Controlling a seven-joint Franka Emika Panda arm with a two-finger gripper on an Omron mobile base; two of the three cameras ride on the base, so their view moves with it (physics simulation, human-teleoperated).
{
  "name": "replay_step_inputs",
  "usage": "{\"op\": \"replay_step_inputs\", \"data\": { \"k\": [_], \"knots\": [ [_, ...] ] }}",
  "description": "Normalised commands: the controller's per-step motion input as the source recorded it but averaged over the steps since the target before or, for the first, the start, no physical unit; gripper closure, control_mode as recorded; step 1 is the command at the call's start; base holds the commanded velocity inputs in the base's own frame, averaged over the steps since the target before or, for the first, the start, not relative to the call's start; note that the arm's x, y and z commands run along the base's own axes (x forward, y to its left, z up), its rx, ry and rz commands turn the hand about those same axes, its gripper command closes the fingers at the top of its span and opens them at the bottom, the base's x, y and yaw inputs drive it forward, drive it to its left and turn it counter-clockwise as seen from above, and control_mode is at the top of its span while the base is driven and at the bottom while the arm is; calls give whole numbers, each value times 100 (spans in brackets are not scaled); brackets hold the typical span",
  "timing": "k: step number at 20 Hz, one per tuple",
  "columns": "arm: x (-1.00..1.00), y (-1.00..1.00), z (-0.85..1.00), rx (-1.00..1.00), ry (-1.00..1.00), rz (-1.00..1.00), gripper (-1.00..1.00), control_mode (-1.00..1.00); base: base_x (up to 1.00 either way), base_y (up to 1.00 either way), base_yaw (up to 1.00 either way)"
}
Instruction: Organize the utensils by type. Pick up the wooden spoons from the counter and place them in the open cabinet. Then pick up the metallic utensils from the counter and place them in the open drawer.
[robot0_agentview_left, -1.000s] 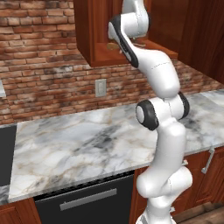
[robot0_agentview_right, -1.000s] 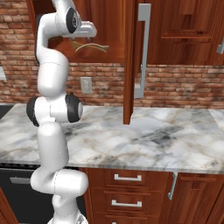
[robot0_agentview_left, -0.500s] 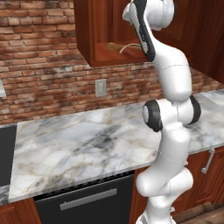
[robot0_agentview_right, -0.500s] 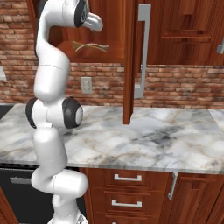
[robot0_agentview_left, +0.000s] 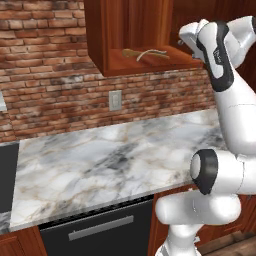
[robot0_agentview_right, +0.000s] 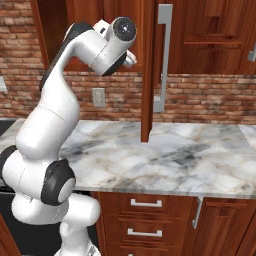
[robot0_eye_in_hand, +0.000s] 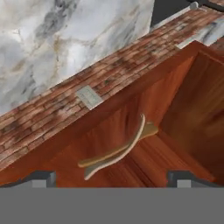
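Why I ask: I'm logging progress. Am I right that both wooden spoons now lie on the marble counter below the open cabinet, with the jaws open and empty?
Not quite. The wooden spoons lie on the shelf inside the open cabinet, not on the marble counter; the left base view and the hand view show them there. The jaws are indeed open and empty.

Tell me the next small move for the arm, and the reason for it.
Probably draw the open end effector away from the open cabinet and go for the metal utensil: both wooden spoons already lie on its shelf, and nothing is held.
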Motion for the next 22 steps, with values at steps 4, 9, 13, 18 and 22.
{"op": "replay_step_inputs", "data": {
  "k": [4,9,13,18,22],
  "knots": [
    [-100,53,-90,8,-57,0,-100,-100,0,0,0],
    [-100,97,-41,-17,-17,-5,-100,-100,0,0,0],
    [-100,61,-8,-38,18,-2,-100,-100,0,0,0],
    [-57,15,-13,-49,49,0,-100,-100,0,0,0],
    [-10,0,-36,-50,65,1,-100,-100,0,0,0]
  ]
}}
